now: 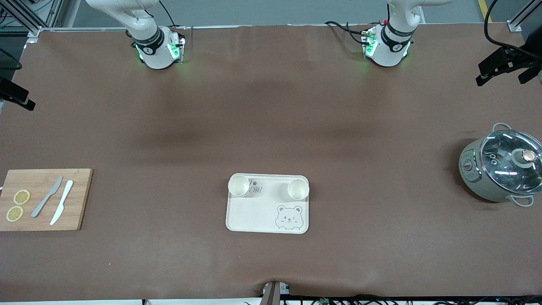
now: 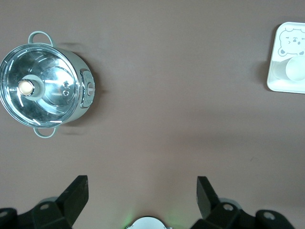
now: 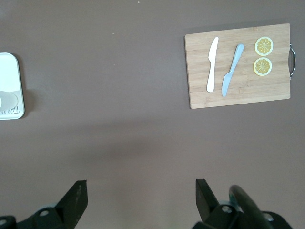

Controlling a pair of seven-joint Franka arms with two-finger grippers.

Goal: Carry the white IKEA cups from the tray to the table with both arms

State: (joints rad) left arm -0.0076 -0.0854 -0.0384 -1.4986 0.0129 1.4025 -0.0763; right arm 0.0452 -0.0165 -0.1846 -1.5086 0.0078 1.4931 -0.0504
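Note:
Two white cups stand upright on the cream bear tray (image 1: 254, 212) at the table's middle, along its edge farther from the front camera. One cup (image 1: 238, 185) is at the corner toward the right arm's end, the other (image 1: 297, 189) at the corner toward the left arm's end. My left gripper (image 2: 141, 191) is open and empty, high over bare table between pot and tray; its view shows the tray (image 2: 272, 57) and one cup (image 2: 295, 70). My right gripper (image 3: 141, 193) is open and empty, high over bare table; its view shows the tray's edge (image 3: 9, 71). Both grippers show in the front view.
A grey-green pot with a glass lid (image 1: 504, 169) stands at the left arm's end, and shows in the left wrist view (image 2: 43, 90). A wooden cutting board (image 1: 44, 199) with two knives and two lemon slices lies at the right arm's end, and shows in the right wrist view (image 3: 238, 64).

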